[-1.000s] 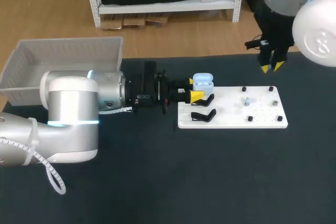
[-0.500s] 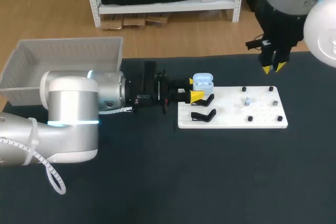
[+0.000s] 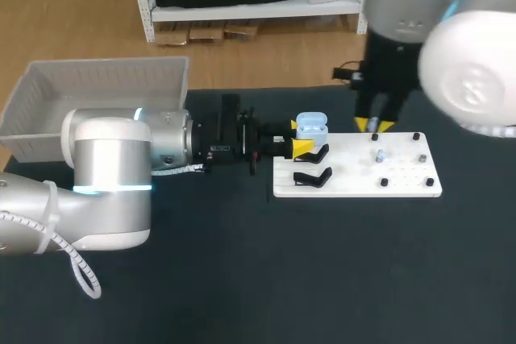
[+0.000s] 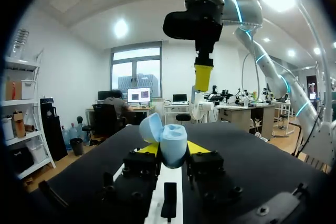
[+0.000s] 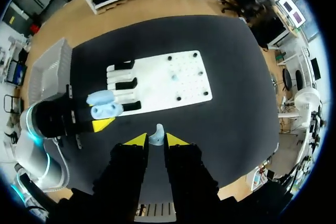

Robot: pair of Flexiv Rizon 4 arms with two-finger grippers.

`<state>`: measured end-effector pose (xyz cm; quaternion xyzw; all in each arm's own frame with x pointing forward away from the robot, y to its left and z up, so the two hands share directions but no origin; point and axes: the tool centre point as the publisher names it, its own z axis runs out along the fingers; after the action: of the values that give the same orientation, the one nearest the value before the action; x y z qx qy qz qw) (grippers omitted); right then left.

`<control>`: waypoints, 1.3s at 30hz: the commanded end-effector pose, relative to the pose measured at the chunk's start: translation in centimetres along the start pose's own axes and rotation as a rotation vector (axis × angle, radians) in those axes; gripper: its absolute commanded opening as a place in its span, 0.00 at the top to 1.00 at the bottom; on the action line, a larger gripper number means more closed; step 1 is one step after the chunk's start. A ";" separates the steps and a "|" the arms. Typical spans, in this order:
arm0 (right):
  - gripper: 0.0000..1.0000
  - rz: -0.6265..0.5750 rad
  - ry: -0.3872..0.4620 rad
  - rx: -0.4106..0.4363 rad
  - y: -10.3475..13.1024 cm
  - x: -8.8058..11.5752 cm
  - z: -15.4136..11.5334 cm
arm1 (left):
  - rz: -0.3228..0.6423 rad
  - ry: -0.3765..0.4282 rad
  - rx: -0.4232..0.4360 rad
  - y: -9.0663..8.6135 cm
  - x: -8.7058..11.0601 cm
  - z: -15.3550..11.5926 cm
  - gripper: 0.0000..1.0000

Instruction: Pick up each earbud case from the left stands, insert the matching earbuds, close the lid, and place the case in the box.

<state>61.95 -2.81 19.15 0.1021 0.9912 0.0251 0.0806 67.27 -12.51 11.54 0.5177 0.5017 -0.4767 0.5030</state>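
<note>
The earbud case [image 3: 311,126], pale blue with its lid open, is pinched between the yellow tips of the left gripper [image 3: 301,147]. It is held at the 9 o'clock end of the white board [image 3: 355,179], just at 12 o'clock of the two bare black stands [image 3: 311,155]. Its open wells face upward, and its long axis appears to run from 9 to 3 o'clock in the head view, though this cannot be fixed with certainty. The right gripper [image 3: 372,124] hangs over the board's 12 o'clock edge, its tips pressed onto a small pale earbud [image 5: 156,136]. From that gripper the case lies at 9 o'clock, near but clearly apart and lower. The step in hand is judged to be insertion, for which the loaded right gripper would have to be carried toward 9 o'clock and lowered over the wells while the left holds the case. A second earbud [image 3: 379,153] rests on the board at about 6 o'clock of the right gripper. The box [image 3: 105,82] stands at 9 o'clock of the table, beyond the left arm.
</note>
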 end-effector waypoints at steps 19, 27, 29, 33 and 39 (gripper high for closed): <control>1.00 -0.041 0.080 0.019 2.8 0.0 -0.3 | 0.002 -0.003 -0.002 0.0 0.1 0.0 1.00; 1.00 0.128 0.006 -0.026 4.6 -0.9 -0.6 | 0.002 -0.003 -0.002 0.0 0.1 0.0 1.00; 1.00 0.149 0.015 -0.012 4.8 -1.1 -0.5 | 0.002 -0.003 -0.002 0.0 0.1 0.0 1.00; 1.00 0.185 0.050 0.012 5.3 -1.1 0.0 | 0.002 -0.003 -0.002 0.0 0.1 0.0 1.00; 1.00 0.223 0.071 -0.001 6.2 -1.1 -0.2 | 0.002 -0.003 -0.002 0.0 0.1 0.0 1.00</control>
<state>63.69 2.58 19.73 0.2077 0.9760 0.0445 0.0475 67.27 -12.51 11.54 0.5177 0.5017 -0.4767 0.5030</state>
